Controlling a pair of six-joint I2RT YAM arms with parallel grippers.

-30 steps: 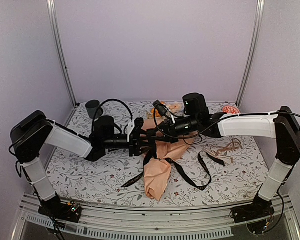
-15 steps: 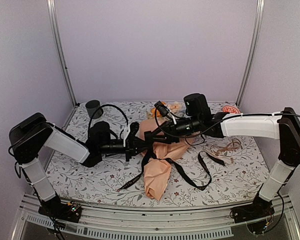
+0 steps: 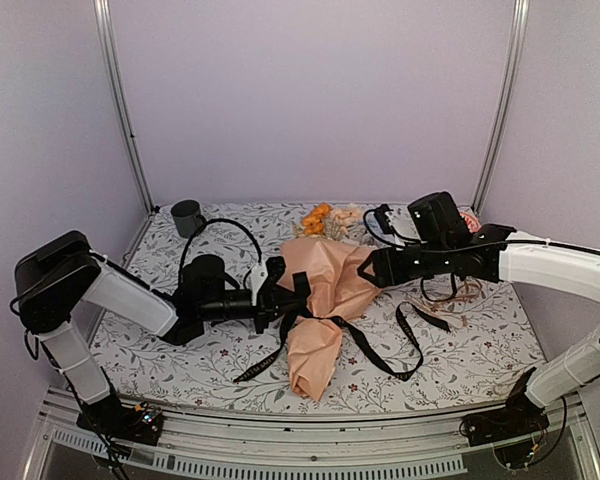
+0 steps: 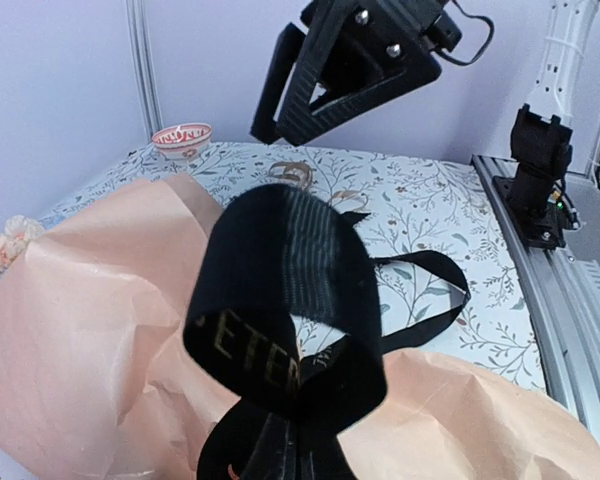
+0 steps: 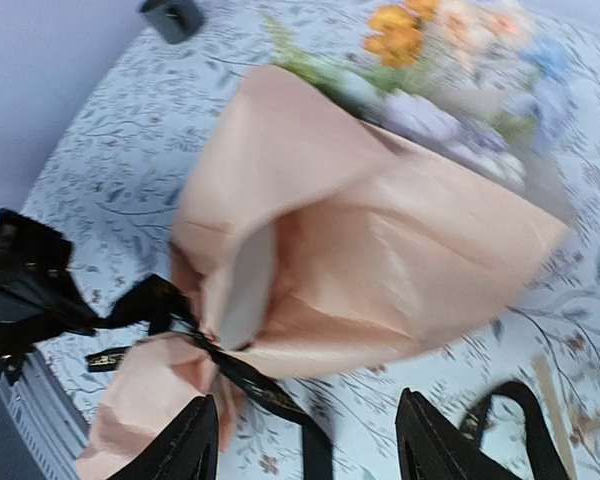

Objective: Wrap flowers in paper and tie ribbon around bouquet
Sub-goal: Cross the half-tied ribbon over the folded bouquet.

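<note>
Mug (image 3: 187, 216): dark grey, upright at the far left corner of the surface (image 3: 160, 350). Its inside is too dark to show any contents.
Bowl (image 4: 181, 138): red and white, at the far right of the surface, partly hidden behind the right arm in the top view. Its contents cannot be told.
Paper (image 3: 325, 290): a peach-orange sheet wrapped into a crumpled cone. It lies mid-surface with the narrow end toward the near edge and the wide end toward the back.
Flowers (image 3: 325, 218): inside the paper cone. Orange, peach and pale blue blooms stick out of the wide end, and the stems are hidden by the wrap.
Ribbon (image 4: 280, 290): black with gold lettering, cinched round the waist of the cone. One loop stands up at the left side. The loose tails run over the surface to the right of the cone and toward the near left.
Cord (image 3: 450, 293): tan, a loose tangle on the surface to the right of the cone, below the right arm.
Left pincer (image 3: 280, 298): fingers together, clamped on the ribbon at the left side of the cone's waist, just beside the paper.
Right pincer (image 5: 306, 420): fingers apart and holding nothing. It hangs in the air near the cone's upper right edge, clear of paper and ribbon.
Bouquet (image 5: 360, 240): lying on the surface between the two pincers, blooms pointing away from the arm bases.
</note>
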